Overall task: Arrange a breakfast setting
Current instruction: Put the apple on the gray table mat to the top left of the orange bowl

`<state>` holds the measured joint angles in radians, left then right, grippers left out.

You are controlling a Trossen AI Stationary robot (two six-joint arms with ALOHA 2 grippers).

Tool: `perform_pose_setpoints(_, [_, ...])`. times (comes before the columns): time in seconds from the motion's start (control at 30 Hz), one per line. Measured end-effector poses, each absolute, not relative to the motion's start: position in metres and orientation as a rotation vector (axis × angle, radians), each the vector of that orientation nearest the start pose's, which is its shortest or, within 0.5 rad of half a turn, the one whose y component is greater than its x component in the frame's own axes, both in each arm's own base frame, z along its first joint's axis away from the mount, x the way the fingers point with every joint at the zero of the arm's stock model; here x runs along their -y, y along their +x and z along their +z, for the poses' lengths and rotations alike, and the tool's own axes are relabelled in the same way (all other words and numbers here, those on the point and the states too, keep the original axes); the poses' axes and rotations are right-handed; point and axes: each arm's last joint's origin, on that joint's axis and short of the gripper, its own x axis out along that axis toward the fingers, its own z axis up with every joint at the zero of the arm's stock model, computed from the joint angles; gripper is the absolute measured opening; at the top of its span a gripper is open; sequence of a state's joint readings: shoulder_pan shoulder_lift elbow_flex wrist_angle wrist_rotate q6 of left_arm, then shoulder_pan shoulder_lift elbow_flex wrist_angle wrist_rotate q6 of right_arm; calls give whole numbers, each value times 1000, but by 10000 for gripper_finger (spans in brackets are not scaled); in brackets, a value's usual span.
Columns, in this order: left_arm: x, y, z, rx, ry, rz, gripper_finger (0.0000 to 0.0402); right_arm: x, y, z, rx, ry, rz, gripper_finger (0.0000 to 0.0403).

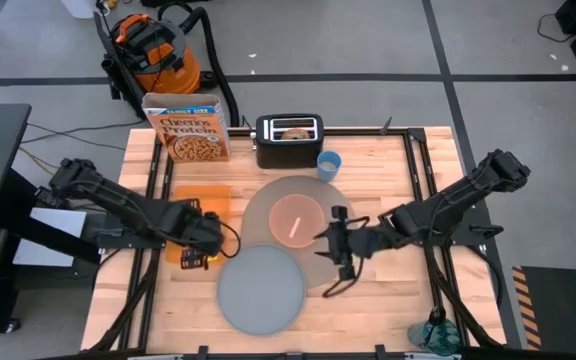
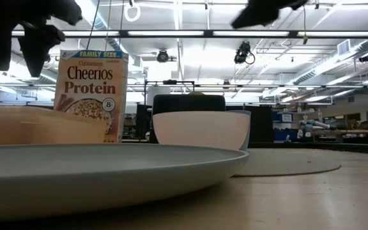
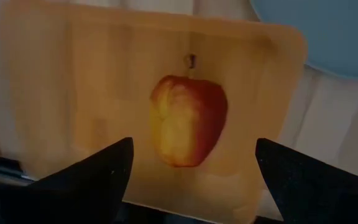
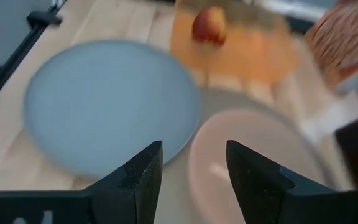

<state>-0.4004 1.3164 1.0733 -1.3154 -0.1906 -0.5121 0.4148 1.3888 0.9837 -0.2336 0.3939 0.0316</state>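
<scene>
A red-yellow apple [image 3: 188, 121] lies on its side on an orange board [image 3: 73, 93] at the table's left. My left gripper [image 3: 191, 180] is open above it, one finger on either side, touching nothing; in the high view the left gripper [image 1: 208, 240] covers the apple. The pink bowl [image 1: 296, 218], with a spoon [image 1: 296, 229] in it, stands on the round grey placemat [image 1: 258, 215]. The blue-grey plate [image 1: 261, 288] lies near the front, overlapping the placemat's near edge. My right gripper [image 1: 333, 245] is open and empty over the placemat's right side. The blue cup [image 1: 329, 163] stands by the toaster [image 1: 289, 140], which holds the bagel [image 1: 295, 131].
A Cheerios box [image 1: 190, 128] stands at the far left beside the toaster. In the right wrist view the plate [image 4: 110, 106], bowl [image 4: 253, 162] and apple [image 4: 209, 26] lie ahead of my right gripper [image 4: 194, 168]. Bare wood shows at the table's right [image 1: 398, 290].
</scene>
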Motion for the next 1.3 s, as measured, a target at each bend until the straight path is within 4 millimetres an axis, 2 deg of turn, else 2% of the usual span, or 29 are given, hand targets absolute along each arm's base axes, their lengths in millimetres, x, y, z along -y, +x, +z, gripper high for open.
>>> perform_pose_setpoints(0.13, [80, 201, 263, -1366, 81, 172, 346, -93, 287, 272, -518, -271, -21, 204])
perform_pose_setpoints(0.23, [76, 212, 262, -1314, 85, 150, 346, -80, 292, 274, -508, -259, -64, 215])
perform_pose_setpoints(0.5, [41, 239, 243, -1401, 10, 193, 346, -67, 295, 273, -520, -203, -50, 217])
perform_pose_setpoints(0.7, [37, 248, 225, -1504, 18, 133, 345, -68, 294, 271, -540, -200, -43, 218])
perform_pose_setpoints(0.8, [38, 247, 208, -1500, -13, 78, 340, -69, 292, 269, -567, -187, -43, 216])
perform_pose_setpoints(0.97, [33, 233, 177, -1547, -4, 83, 320, -69, 289, 260, -602, -173, -45, 216])
perform_pose_setpoints(1.3, [29, 228, 160, -1525, 12, 53, 282, -68, 286, 247, -601, -176, -46, 216])
